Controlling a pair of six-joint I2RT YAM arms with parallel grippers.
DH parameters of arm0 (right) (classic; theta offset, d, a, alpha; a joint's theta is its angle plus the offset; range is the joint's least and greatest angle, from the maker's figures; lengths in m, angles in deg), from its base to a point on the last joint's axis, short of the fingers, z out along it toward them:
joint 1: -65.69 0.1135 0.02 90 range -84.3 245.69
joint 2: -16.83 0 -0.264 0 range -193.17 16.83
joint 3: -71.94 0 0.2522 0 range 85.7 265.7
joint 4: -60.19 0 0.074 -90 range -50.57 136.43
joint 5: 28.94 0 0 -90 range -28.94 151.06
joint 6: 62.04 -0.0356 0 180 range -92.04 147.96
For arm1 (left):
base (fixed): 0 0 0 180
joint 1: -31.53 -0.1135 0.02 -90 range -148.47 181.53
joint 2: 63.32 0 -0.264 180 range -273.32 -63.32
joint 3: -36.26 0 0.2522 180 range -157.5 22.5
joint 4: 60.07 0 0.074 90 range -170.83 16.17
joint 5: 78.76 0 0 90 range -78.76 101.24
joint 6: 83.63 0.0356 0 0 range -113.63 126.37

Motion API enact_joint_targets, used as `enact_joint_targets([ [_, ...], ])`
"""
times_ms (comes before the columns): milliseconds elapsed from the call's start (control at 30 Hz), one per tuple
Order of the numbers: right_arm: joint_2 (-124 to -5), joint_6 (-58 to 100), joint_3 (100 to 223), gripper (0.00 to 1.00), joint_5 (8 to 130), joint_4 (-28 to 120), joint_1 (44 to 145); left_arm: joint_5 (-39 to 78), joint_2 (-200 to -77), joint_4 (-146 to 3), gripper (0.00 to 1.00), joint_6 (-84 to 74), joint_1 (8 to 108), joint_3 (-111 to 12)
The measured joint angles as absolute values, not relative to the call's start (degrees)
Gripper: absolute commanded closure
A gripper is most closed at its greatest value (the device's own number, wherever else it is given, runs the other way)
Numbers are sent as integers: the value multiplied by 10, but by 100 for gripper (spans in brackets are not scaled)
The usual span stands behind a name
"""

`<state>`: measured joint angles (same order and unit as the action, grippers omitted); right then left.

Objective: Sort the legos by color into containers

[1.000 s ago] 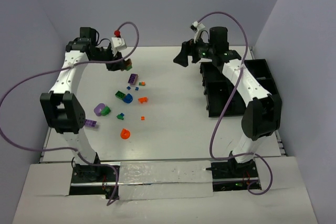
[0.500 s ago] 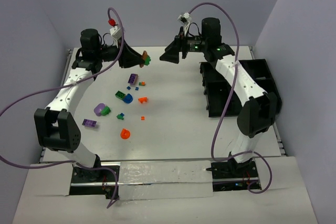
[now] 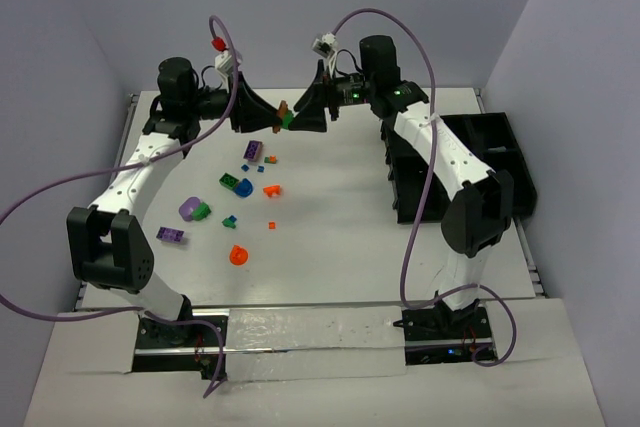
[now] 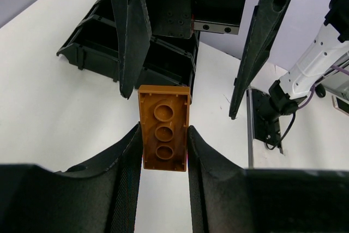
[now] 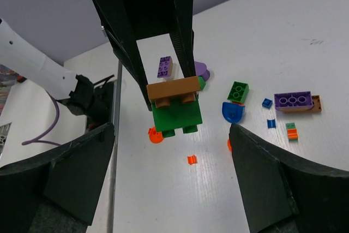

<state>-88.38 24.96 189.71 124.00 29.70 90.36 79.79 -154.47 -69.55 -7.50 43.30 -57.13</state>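
1. We saw a brown brick (image 4: 163, 128) held in the air over the far part of the table (image 3: 340, 227), between the two arms, with a green brick (image 5: 175, 117) stuck to one face of it.
2. The left fingers (image 4: 128, 173) were clamped on the two long sides of the brown brick, whose three-tube underside faced the left wrist camera.
3. The right fingers (image 5: 262, 178) were spread wide and faced the left ones. In the left wrist view they stood on either side just beyond the held pair, one tip just beside a corner of the brown brick. We could not tell whether it touched.
4. The rest of the legos lay loose on the left half of the table below:
   - a purple brick (image 3: 253, 150)
   - a green brick with a blue rounded piece (image 3: 245, 187) against it
   - an orange piece (image 3: 272, 189)
   - a purple rounded piece (image 3: 188, 209)
   - another purple brick (image 3: 171, 235)
   - an orange rounded piece (image 3: 238, 255)
   - a few tiny bits
5. The black tray (image 3: 505, 142) sat at the right edge of the table, well apart from the held pair. We could make out no bricks in the compartments visible.
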Motion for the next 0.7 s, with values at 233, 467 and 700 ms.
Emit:
enact_joint_targets([
  [233,-891,258,1909,21,1249,287,910,806,-1544,-684,100,-85,439,-569],
  [467,-895,265,1915,48,1256,284,920,810,-1544,-679,100,-89,442,-569],
  [700,-910,294,1943,94,1267,255,919,820,-1543,-666,100,-108,441,-568],
])
